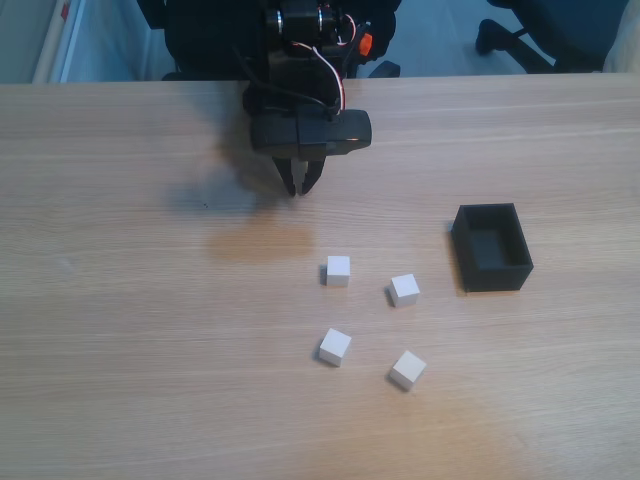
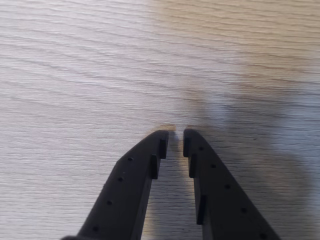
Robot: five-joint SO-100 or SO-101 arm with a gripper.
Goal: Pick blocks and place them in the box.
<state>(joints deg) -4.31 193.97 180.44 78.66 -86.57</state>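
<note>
Four white blocks are seen loose on the table (image 1: 120, 300) in the fixed view, grouped approx. centre-right: far-left block (image 1: 338, 270), far-right block (image 1: 404, 289), near-left block (image 1: 335, 347), near-right block (image 1: 407, 369). The box (image 1: 492, 248) is set to their right and a bit farther, open top, no blocks inside; long axis runs near-to-far. The gripper (image 1: 300, 186) is held at the far side, fingers pointing down, nothing gripped; in the wrist view the gripper (image 2: 175, 141) tips are nearly together w/ only a slim gap. Key relation: nearest block (far-left one) lies nearward and slightly right of the gripper, well apart. Jaws prob. need widening before descent.
</note>
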